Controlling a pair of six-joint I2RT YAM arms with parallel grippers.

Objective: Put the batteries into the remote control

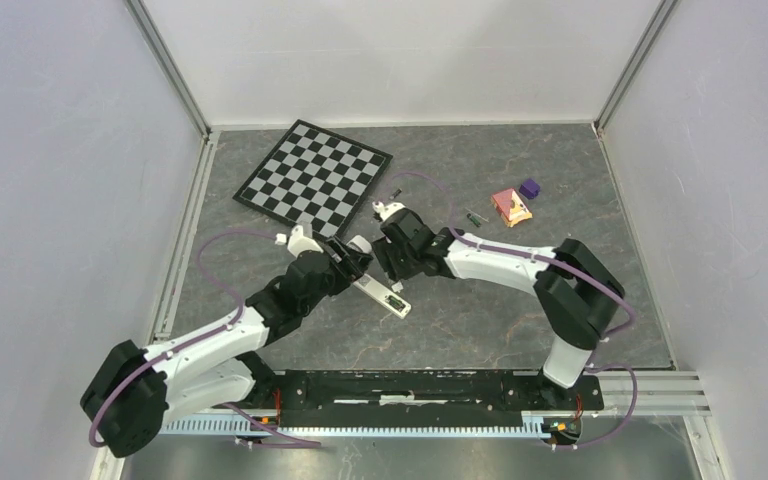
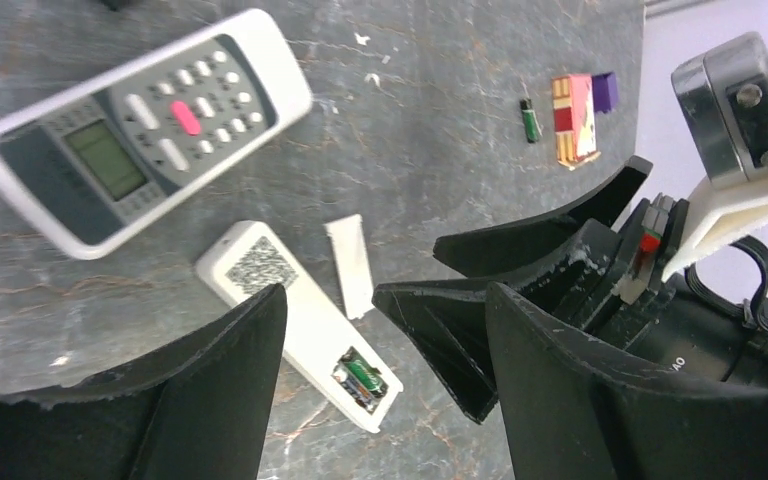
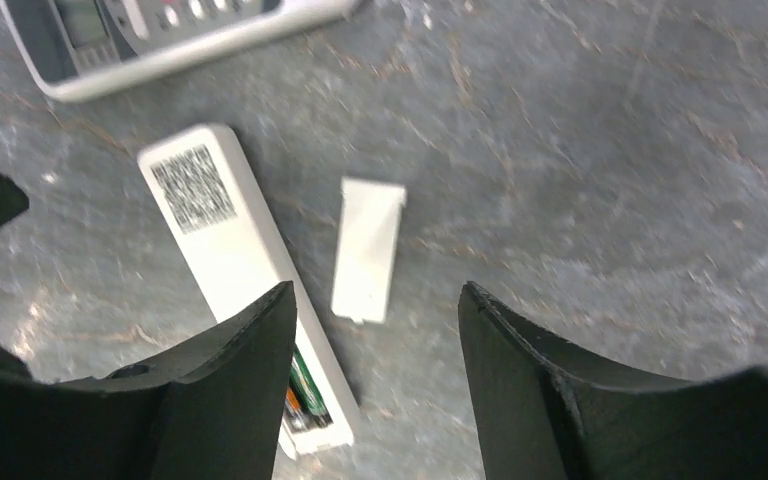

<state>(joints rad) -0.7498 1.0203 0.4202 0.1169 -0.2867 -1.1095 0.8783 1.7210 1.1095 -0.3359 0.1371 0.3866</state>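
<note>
Batteries (image 3: 305, 395) sit inside the face-down, uncovered remote control (image 3: 225, 240) while my left pincer (image 1: 358, 262) and right pincer (image 3: 375, 300) hover above, both spread apart, holding nothing.

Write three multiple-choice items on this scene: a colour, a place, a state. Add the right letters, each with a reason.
1. The big remote has one odd-coloured button that is: A pink; B blue; C yellow.
2. The loose battery cover lies: A on the big remote; B on the table beside the small remote; C clipped onto it.
3. The small remote's battery bay is: A shut; B open, empty; C open, battery inside.
Answers:
1 A: it shows pink in the left wrist view.
2 B: it lies flat, apart from the small remote.
3 C: green wrap shows in the open bay.
</note>
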